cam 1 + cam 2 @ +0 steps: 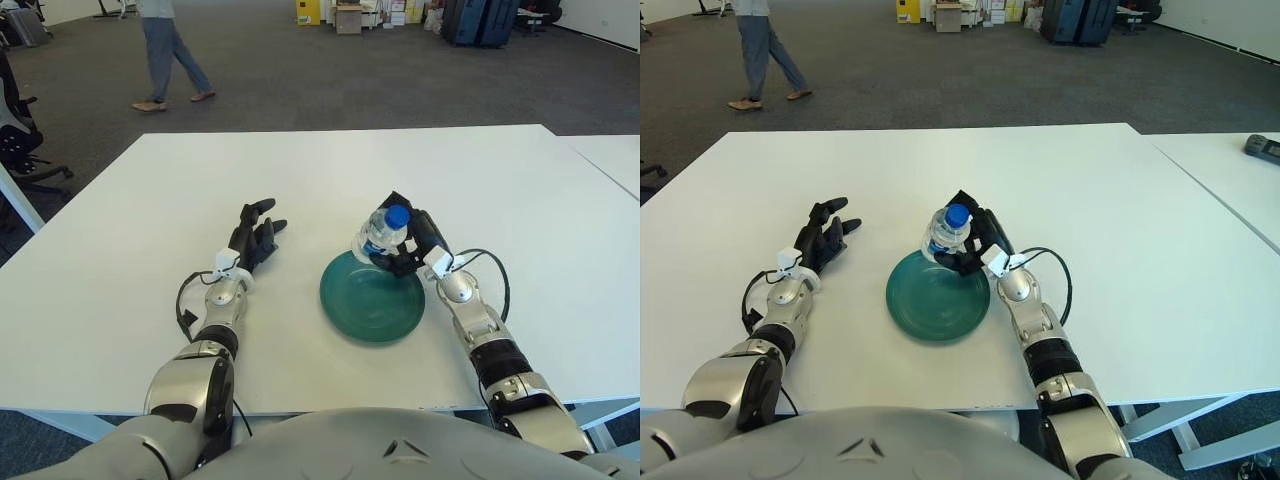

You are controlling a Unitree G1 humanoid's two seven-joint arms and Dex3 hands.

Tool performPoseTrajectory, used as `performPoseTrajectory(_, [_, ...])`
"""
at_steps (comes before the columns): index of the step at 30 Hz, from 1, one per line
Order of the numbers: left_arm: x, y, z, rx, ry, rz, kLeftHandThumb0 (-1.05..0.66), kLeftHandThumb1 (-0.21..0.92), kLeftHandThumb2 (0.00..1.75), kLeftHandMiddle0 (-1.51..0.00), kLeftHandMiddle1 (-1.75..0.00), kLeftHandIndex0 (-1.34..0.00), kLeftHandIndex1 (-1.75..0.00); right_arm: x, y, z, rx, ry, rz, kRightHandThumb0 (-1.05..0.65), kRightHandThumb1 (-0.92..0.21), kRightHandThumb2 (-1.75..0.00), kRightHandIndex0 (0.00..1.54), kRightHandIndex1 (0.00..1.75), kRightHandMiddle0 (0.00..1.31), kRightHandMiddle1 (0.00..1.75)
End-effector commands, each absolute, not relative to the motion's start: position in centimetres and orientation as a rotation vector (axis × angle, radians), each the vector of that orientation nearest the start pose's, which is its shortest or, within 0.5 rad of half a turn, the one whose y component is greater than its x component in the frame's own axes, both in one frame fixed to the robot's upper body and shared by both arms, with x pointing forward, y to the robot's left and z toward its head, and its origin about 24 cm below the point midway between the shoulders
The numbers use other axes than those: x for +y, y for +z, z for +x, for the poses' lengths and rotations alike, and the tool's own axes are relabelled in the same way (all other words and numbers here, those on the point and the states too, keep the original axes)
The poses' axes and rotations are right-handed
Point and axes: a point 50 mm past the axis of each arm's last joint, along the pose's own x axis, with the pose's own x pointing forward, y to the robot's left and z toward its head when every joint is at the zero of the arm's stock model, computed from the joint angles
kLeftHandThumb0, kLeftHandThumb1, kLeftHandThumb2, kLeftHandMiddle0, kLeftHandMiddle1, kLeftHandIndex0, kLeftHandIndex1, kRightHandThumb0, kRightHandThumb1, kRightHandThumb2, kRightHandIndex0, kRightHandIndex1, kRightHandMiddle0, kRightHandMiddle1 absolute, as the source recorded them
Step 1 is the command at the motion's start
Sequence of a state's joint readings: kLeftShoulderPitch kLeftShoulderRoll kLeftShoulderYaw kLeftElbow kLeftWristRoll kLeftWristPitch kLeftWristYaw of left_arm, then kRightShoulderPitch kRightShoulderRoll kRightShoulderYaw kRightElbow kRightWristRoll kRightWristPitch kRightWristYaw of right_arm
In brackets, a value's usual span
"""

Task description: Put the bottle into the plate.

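A clear plastic bottle (380, 235) with a blue cap is held in my right hand (402, 245), whose fingers are curled around its body. The bottle leans slightly and hangs over the far right rim of the dark green plate (360, 305), which lies on the white table (130, 260) in front of me. I cannot tell whether the bottle touches the plate. My left hand (256, 238) shows to the left of the plate, fingers spread and holding nothing.
A second white table (612, 160) adjoins on the right, with a dark object (1262, 148) on it. A person (165, 55) walks on the carpet beyond the table's far left. An office chair (15, 135) stands at far left.
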State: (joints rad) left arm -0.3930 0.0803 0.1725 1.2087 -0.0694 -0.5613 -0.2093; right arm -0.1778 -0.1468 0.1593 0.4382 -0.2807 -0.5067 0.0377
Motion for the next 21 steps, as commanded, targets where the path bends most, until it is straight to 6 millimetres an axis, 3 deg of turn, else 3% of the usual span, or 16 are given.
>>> performPoseTrajectory(1, [17.02,-7.54,25.82,0.355,-0.088,-0.066,-0.75,0.92,0.84,-0.41,-0.73,-0.09,-1.1,-12.3,3.66,27.46,-0.269,0.349,-0.405,-0.08,-0.27,-1.32,1.29,1.75,1.0,1.75])
performPoseTrajectory(21, [17.09,-7.42,26.04,0.357,-0.087,-0.054,-0.76,0.92,0.84,-0.4,-0.73,-0.08,-1.1,-12.28,3.7,27.27,-0.244,0.407,-0.452,-0.11,-0.26,-1.32,1.29,1.75,1.0,1.75])
